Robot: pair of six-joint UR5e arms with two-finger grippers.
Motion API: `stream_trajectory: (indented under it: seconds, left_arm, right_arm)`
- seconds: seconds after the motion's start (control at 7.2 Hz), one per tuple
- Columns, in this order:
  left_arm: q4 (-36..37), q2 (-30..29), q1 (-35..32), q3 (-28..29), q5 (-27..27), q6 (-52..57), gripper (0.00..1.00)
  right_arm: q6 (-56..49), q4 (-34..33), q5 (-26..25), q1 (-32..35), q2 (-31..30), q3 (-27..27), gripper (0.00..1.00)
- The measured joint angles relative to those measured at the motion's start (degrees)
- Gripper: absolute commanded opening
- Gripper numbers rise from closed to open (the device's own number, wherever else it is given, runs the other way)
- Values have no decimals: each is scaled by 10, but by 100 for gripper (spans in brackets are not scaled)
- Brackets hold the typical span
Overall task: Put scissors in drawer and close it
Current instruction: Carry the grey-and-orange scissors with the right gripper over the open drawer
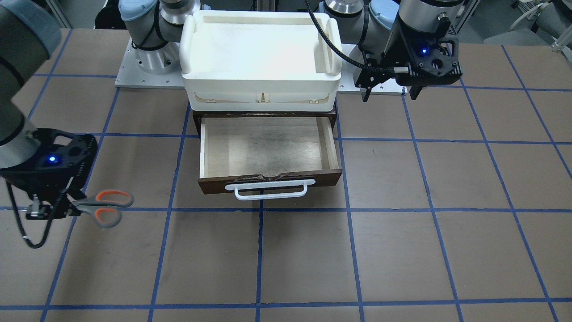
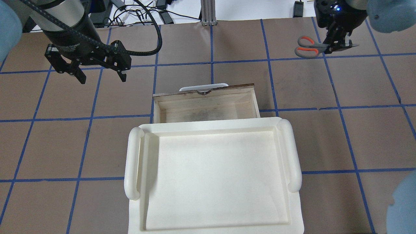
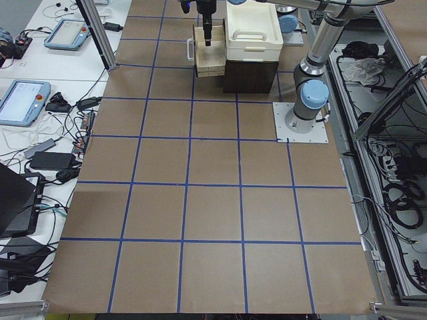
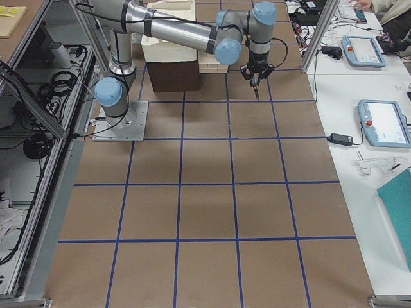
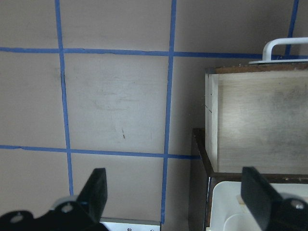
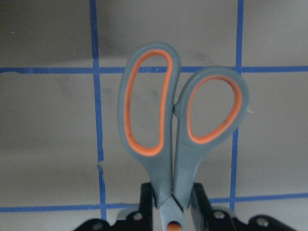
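Note:
The scissors (image 1: 105, 208) have grey handles with orange-lined loops. My right gripper (image 1: 49, 208) is shut on them near the pivot and holds them level over the table, well off to the drawer's side. Their handles point toward the drawer. They also show in the overhead view (image 2: 307, 47) and the right wrist view (image 6: 178, 130), with the gripper (image 6: 171, 204) clamped at their base. The wooden drawer (image 1: 210, 184) is pulled open and its pale interior is empty. My left gripper (image 1: 391, 94) is open and empty beside the cabinet; it also shows in the overhead view (image 2: 99, 76).
A white plastic tray (image 1: 196, 76) sits on top of the dark cabinet above the drawer. The drawer's white bar handle (image 1: 268, 190) sticks out toward the operators' side. The brown table (image 1: 402, 250) carries a blue tape grid.

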Motion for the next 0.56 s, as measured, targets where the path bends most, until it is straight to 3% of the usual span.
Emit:
stream_trajectory:
  seconds: [0.56]
  left_arm:
    - [0,0,0,0,0,-1,100]
  right_arm:
    - [45,22,-2,157,-12,0,0]
